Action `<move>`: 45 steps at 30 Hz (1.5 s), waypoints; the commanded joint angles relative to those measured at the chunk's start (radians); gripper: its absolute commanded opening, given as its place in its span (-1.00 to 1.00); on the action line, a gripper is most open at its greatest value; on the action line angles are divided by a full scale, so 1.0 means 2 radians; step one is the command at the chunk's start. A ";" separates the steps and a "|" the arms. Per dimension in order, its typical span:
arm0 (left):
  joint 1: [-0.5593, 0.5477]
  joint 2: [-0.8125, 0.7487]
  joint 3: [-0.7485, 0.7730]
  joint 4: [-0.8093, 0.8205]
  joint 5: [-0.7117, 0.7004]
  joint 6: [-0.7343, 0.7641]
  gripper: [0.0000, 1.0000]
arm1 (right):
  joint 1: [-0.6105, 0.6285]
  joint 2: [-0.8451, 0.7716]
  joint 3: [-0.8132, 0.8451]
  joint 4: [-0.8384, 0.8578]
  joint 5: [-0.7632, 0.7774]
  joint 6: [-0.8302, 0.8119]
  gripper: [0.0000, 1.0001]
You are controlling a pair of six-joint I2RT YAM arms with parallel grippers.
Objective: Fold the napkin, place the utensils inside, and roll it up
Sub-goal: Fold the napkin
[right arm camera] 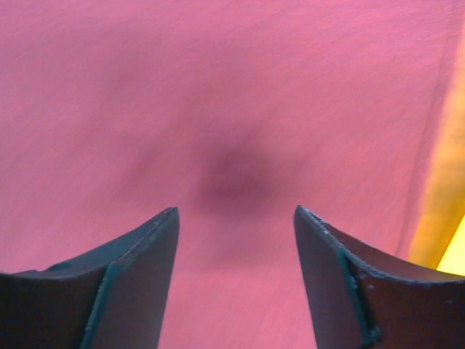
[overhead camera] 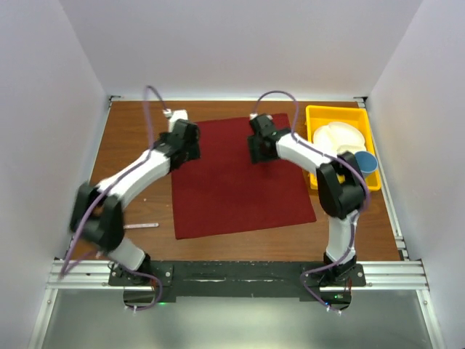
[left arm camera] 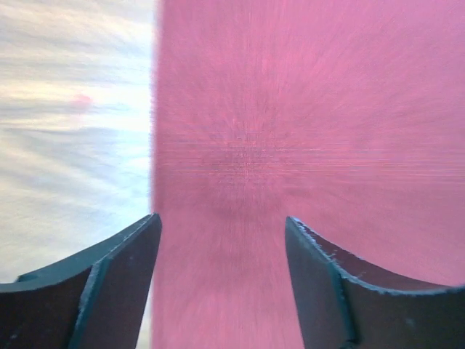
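Standing wide apart with nothing between them, the left jaws hang over the napkin (left arm camera: 305, 131), just inside its left edge, where a strip of the counter (left arm camera: 73, 145) shows pale and blurred beside the cloth. The right jaws are spread just as wide and just as empty, over the napkin's far right part; a yellow glow at that wrist view's edge is the tray beyond the cloth. Both pairs are dark, curved blades with worn, chipped tips.

Seen from above, the left arm (overhead camera: 138, 174) and right arm (overhead camera: 305, 153) reach to the napkin's far edge, one toward each far corner. I judge that both have just let go of the cloth and are drawing away.

The napkin (overhead camera: 240, 182) lies flat on the brown wood-look counter (overhead camera: 138, 123), a plain maroon rectangle, matte and soft, with no crease I can make out. The fold looks not yet made.

One of the utensils (overhead camera: 142, 226), slim, flat and silvery, rests on the counter just left of the napkin's near left corner, apart from the cloth; whether there are more I cannot tell. Right of the napkin sits a glossy yellow tray (overhead camera: 341, 111) holding a white plate (overhead camera: 338, 137) and a blue cup (overhead camera: 365, 161).
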 commanded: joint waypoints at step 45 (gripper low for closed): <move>0.027 -0.515 0.015 -0.173 -0.074 -0.081 0.54 | 0.441 0.139 0.153 -0.007 -0.043 -0.042 -0.10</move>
